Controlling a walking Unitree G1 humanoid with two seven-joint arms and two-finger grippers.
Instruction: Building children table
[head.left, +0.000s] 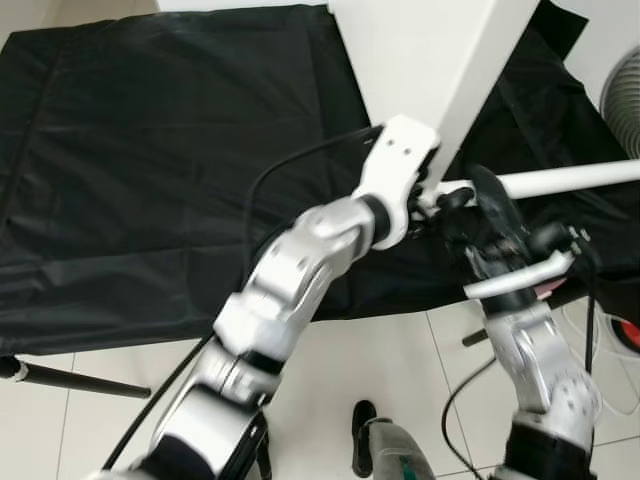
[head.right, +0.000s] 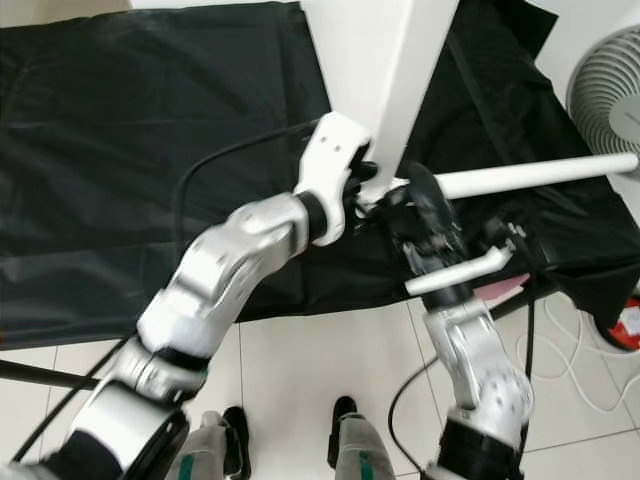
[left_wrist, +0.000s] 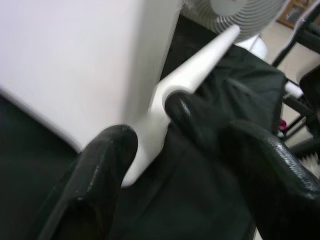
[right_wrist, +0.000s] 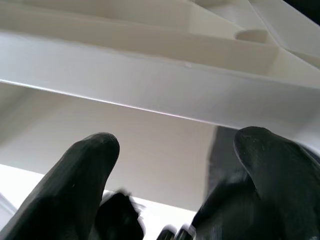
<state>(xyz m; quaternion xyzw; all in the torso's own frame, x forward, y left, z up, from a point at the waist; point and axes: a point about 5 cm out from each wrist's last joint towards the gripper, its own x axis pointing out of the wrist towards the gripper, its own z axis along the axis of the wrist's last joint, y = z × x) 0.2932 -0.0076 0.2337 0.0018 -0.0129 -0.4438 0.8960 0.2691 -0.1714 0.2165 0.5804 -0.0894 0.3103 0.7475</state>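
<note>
The white tabletop panel (head.left: 440, 60) stands tilted on the black cloth (head.left: 150, 170); a white round leg (head.left: 570, 178) juts sideways from its lower corner, roughly level.

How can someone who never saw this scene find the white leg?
Look at the black cloth spread over the table, then at the white tabletop on its right part. The white leg juts from the tabletop's corner toward the fan. It is the one long round white tube there, and both grippers meet at its base.
</note>
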